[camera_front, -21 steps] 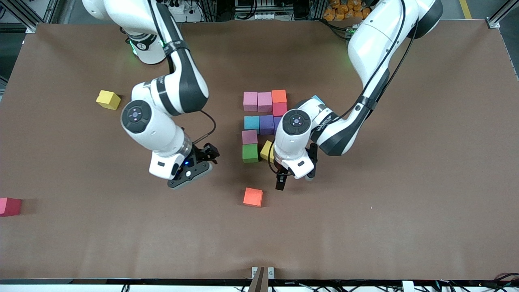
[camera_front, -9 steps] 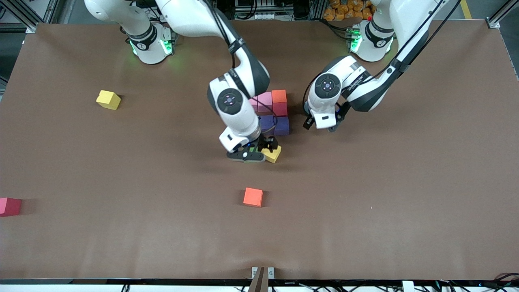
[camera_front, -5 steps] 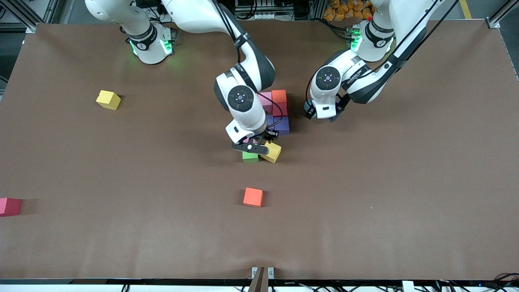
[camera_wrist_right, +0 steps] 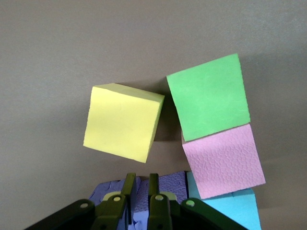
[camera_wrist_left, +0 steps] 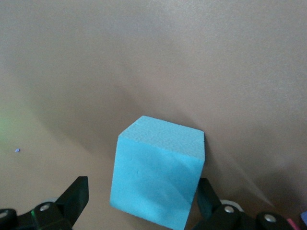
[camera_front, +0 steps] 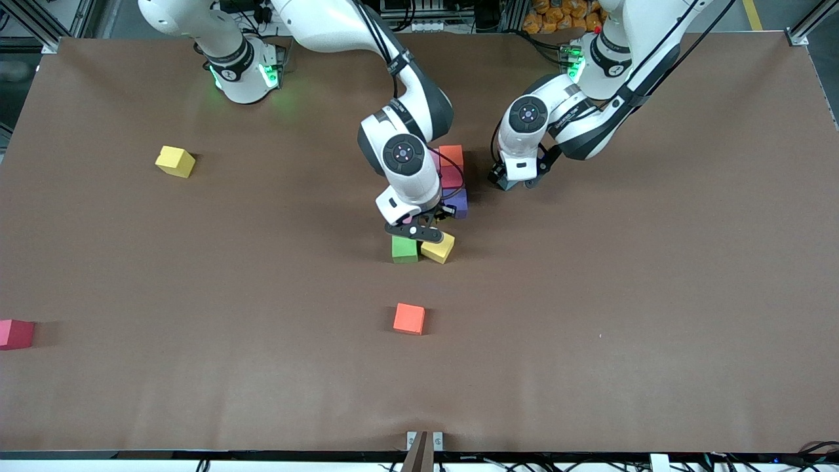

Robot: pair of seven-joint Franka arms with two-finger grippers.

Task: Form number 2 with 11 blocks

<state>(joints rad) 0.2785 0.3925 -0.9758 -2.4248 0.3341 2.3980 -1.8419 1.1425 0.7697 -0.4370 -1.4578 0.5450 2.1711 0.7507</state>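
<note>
Over the unfinished number 2 point(camera_front: 429, 216), the clenched, empty right end effector point(camera_front: 425, 231) should square the skewed yellow block point(camera_front: 438, 248) gently while the left end effector point(camera_front: 513, 178), spread, straddles a blue block point(camera_wrist_left: 157, 171).

The right arm covered most of the number 2 point(camera_front: 452, 177), leaving its orange, red and purple blocks at the edge and its green and yellow blocks showing. The pink block point(camera_front: 14, 333) at the bench's edge toward the right arm's end was cut off. The left hand point(camera_front: 508, 181) hid its blue block point(camera_wrist_left: 156, 177) from the front.
</note>
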